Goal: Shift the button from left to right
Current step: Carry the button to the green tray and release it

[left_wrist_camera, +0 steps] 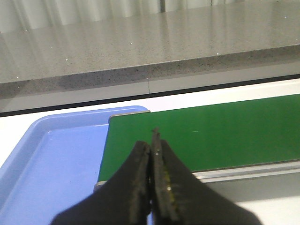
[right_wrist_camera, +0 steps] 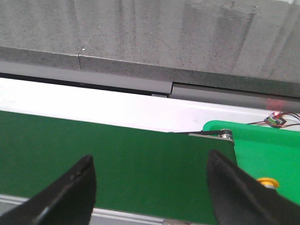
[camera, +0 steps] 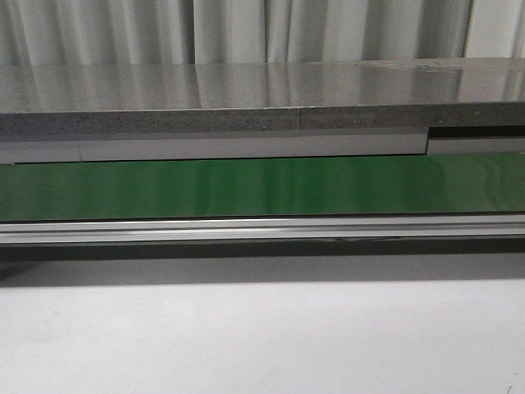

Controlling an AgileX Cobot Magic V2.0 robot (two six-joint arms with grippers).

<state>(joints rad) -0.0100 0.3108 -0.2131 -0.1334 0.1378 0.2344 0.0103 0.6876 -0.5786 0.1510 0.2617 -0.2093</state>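
Note:
Only the yellow cap of the button point(right_wrist_camera: 267, 182) shows in the right wrist view, inside a bright green tray point(right_wrist_camera: 267, 145); the right-hand finger hides its body. My right gripper point(right_wrist_camera: 150, 161) is open above the dark green belt point(right_wrist_camera: 117, 159), nothing between its fingers, and the button lies just outside its right-hand finger. In the left wrist view my left gripper point(left_wrist_camera: 151, 141) is shut with nothing visible in it, over the belt's end point(left_wrist_camera: 197, 136) beside a blue tray point(left_wrist_camera: 47, 159). The front view shows neither gripper nor the button.
A grey stone counter point(camera: 246, 90) runs behind the belt point(camera: 262, 187), with a metal rail point(camera: 262, 228) along its near side and white table point(camera: 262, 336) in front. A small circuit board with wires point(right_wrist_camera: 276, 118) lies beyond the green tray.

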